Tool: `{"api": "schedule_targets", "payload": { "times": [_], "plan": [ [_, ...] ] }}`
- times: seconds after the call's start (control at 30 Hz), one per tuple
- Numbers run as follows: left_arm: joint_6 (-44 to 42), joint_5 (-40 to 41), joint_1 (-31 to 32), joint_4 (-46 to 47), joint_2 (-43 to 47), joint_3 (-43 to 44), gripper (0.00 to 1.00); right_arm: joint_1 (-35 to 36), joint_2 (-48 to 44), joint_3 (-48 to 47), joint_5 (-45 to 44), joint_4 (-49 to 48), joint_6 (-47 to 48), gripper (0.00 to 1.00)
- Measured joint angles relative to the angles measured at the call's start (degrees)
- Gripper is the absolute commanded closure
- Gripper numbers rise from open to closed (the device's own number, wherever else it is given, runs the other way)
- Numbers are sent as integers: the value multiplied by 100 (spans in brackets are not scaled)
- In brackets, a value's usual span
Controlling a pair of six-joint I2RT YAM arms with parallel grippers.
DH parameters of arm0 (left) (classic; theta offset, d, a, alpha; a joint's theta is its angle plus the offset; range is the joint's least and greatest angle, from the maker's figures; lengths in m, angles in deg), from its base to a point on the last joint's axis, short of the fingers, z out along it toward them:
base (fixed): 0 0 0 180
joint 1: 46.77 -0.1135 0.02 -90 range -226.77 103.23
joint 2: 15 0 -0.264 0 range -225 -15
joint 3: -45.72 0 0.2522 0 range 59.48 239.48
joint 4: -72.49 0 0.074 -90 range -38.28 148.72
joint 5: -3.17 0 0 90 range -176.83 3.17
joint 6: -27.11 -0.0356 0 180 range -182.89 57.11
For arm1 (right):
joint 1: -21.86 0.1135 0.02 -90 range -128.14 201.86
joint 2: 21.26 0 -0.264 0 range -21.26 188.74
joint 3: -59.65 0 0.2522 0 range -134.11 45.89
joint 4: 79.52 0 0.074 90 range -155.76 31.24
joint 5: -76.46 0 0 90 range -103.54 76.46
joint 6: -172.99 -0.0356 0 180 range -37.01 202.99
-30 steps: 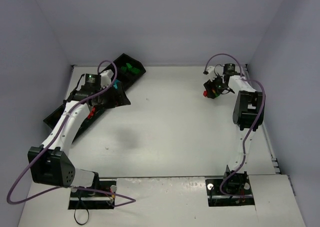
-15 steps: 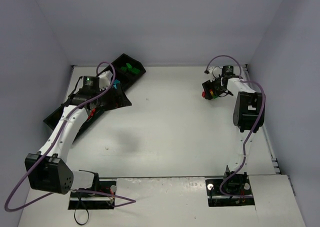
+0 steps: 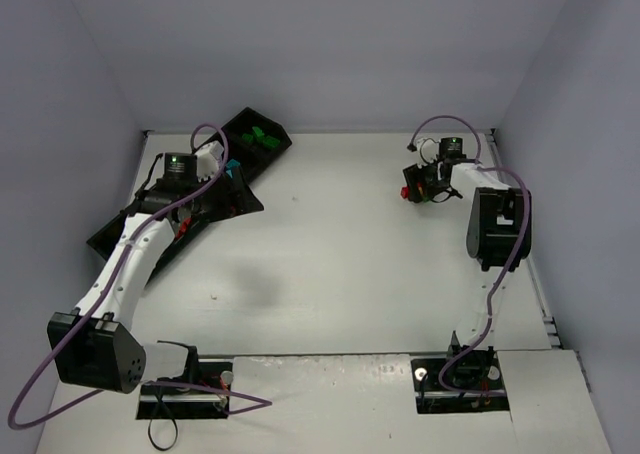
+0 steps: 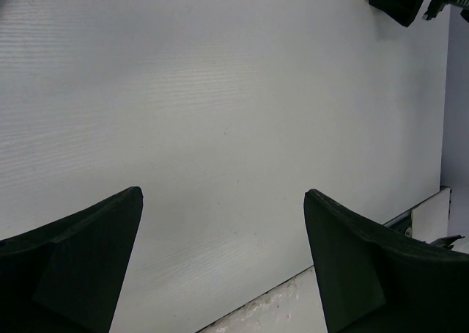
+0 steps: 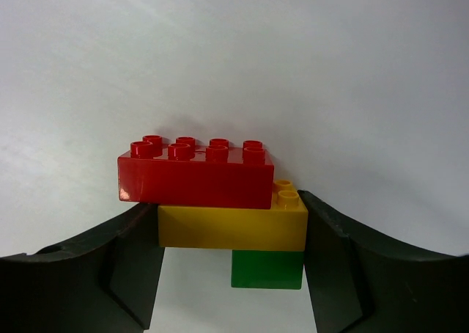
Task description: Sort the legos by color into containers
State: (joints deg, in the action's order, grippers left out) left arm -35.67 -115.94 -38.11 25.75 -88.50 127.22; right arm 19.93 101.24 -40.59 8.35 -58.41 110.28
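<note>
A stack of three glossy plastic legos is clamped in the right hand, at the far right of the white tabletop. Its fingers are closed on the short ends of the yellow brick, the middle layer. A red brick with two rows of four round studs is seated on top and shifted to the left, so that it overhangs the left finger and two yellow studs are exposed at the right. A smaller green brick is attached beneath the right half of the yellow one. In the right wrist view the long axes of the red and yellow bricks are laid straight across the gap between the fingers, and the studs are turned towards the top of the picture. Whether the stack touches the tabletop cannot be told.

The left hand is spread wide with nothing between its matte black fingers; in the overhead view it is seen above the bare tabletop, just to the right of the black tray. The tray is laid diagonally at the far left, with green legos in its farthest compartment and a teal brick just beside the left arm.
</note>
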Motion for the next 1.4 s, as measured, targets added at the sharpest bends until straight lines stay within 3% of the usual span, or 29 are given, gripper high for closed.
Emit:
{"api": "schedule_targets", "payload": {
  "times": [0.13, 0.33, 0.53, 0.73, 0.93, 1.07, 1.4],
  "plan": [
    [50, -166, 0, 39, 7, 0, 16, 415, -671, 901, -2, -118, 164, 100],
    [98, -658, 37, 35, -33, 52, 16, 1858, -2332, 2127, 229, -708, 297, 100],
    [262, -1158, 308, 31, -170, 293, 16, 3283, -3617, 2479, 332, -1266, 282, 100],
    [352, -1233, 859, -7, -372, 745, 16, 4291, -3906, 2568, 146, -1399, 278, 100],
    [345, -1040, 1198, -258, -573, 970, 17, 4481, -4026, 2608, -28, -1390, 282, 100],
    [334, -914, 1204, -481, -686, 973, 26, 4485, -4205, 2610, -72, -1392, 293, 99],
    [348, -1200, 1602, -13, -748, 927, 30, 4485, -4468, 2688, 59, -1355, 295, 96]
  ]
}}
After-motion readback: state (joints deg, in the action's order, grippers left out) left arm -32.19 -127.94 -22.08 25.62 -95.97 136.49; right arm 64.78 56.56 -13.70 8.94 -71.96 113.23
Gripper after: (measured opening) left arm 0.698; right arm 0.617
